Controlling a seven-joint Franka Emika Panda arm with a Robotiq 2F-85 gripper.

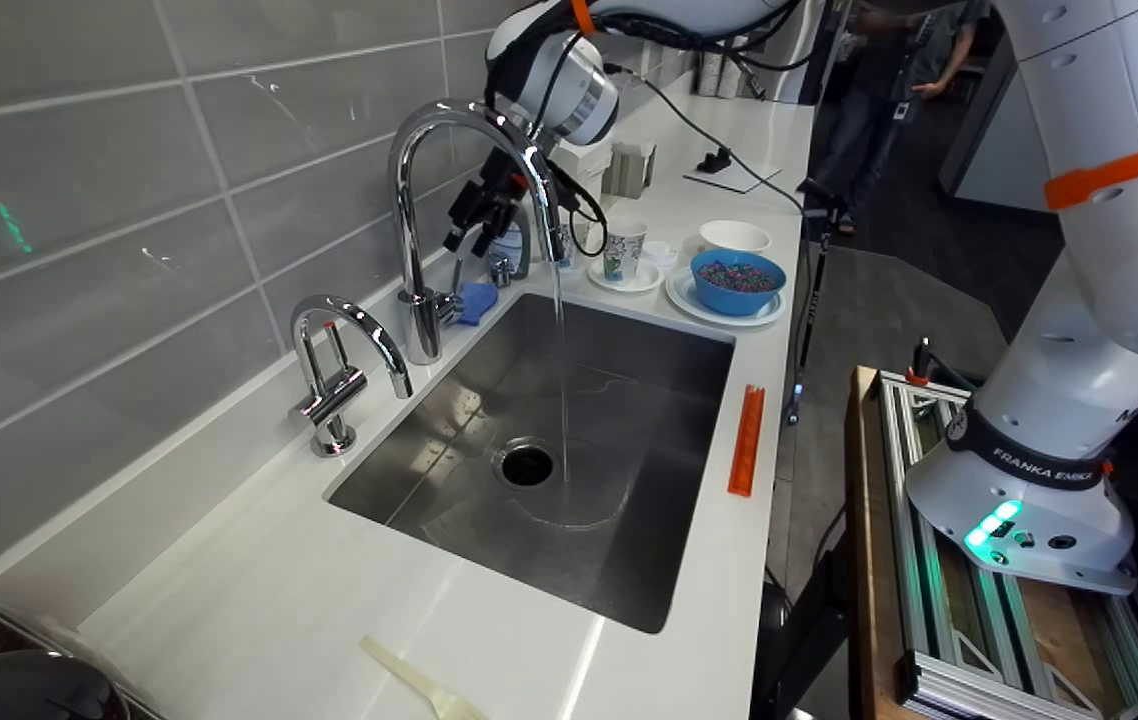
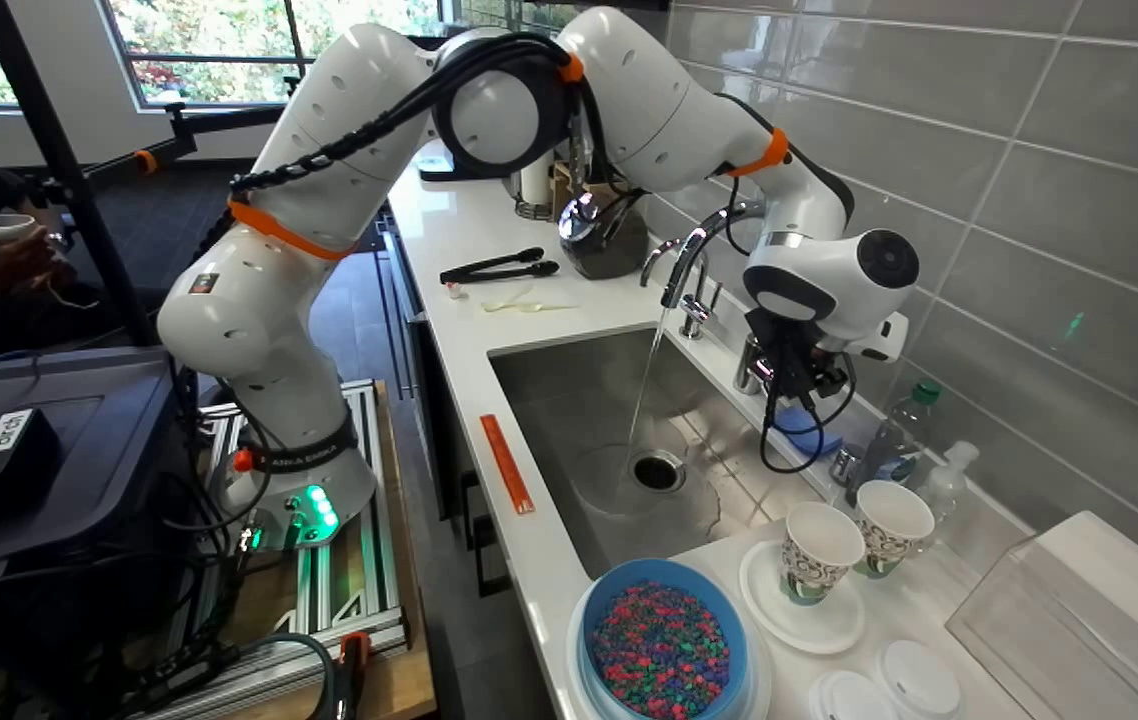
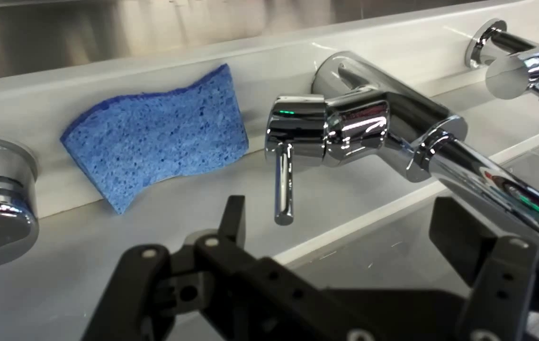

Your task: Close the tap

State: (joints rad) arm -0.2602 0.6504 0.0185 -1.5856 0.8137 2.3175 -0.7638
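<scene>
The tap (image 1: 422, 325) is a tall chrome gooseneck. It also shows in the other views (image 2: 694, 250) (image 3: 404, 113). A stream of water (image 1: 561, 380) runs from its spout into the sink (image 1: 609, 560). In the wrist view its thin lever (image 3: 284, 184) sticks out from the side knob (image 3: 295, 125). My gripper (image 3: 338, 208) is open and empty. In the wrist view the lever's tip lies between the two fingers, nearer the left one, and no contact shows. In an exterior view the gripper (image 1: 469, 243) is behind the spout, above the tap's base.
A blue sponge (image 3: 160, 135) lies beside the tap. A short chrome tap (image 1: 334, 385) stands on the near side in an exterior view. Cups (image 2: 819, 550), a bottle (image 2: 894, 440) and a blue bowl (image 2: 664, 580) stand past the sink. An orange strip (image 1: 747, 440) lies along the counter edge.
</scene>
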